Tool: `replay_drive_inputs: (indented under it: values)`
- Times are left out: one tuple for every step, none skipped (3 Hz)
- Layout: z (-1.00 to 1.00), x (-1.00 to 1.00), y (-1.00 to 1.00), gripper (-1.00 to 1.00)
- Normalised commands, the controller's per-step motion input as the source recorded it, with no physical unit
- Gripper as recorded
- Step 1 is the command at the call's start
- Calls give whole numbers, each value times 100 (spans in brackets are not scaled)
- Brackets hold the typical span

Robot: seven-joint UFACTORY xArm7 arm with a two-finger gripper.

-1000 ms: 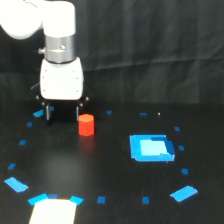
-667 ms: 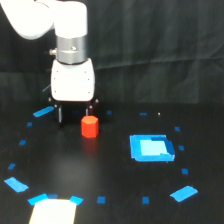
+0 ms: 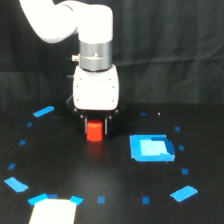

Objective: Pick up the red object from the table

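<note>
We are seeing the gripper (image 3: 95, 125) hanging over the red object (image 3: 94, 131), which is sitting on the table (image 3: 100, 175); we cannot tell how its jaws stand. A blue patch (image 3: 151, 148) is lying at three o'clock.

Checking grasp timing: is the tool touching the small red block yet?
Cannot tell. In the exterior view the white tool sits right over the small red block, its top still in view; no contact or gap shows plainly.

Lab: black curtain (image 3: 165, 45), taped table (image 3: 115, 180)
</note>
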Motion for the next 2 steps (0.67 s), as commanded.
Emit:
replay_drive_inputs:
  values:
    - [100,-1,25,-100]
    - [100,-12,-100,-100]
